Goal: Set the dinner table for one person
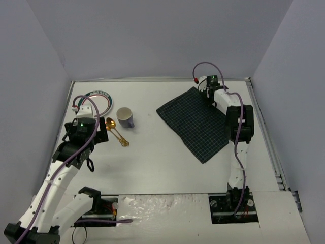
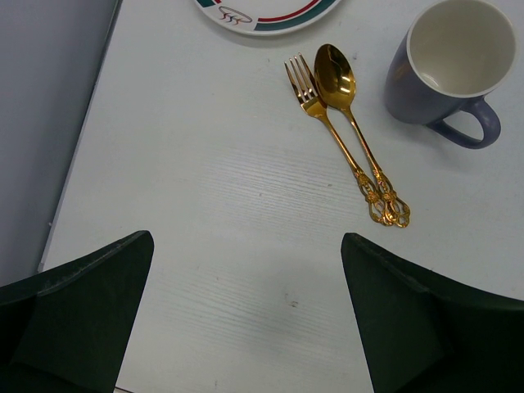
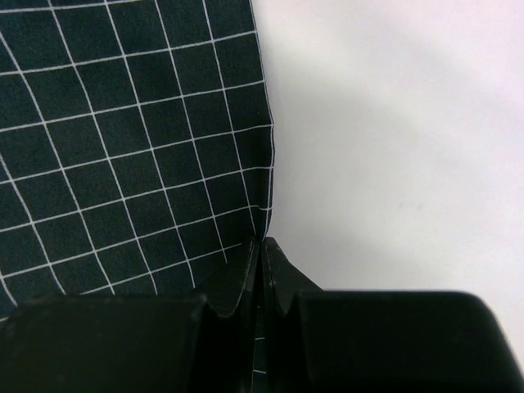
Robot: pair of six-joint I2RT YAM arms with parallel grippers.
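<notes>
Pinching checked cloth (image 3: 123, 147) edge, right gripper (image 3: 262, 250) is clamping shut on it, far-right on dinner table (image 1: 152, 162). Left gripper (image 2: 246, 246) is hovering wide open nr fork (image 2: 337, 139) & spoon (image 2: 366, 147). Next, prob.: let go of cloth.

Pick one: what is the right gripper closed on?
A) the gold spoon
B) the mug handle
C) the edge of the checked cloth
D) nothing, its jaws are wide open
C: the right wrist view shows the right gripper pinched shut on the edge of the checked cloth. The mug stands well away, on the other side of the table.
</notes>
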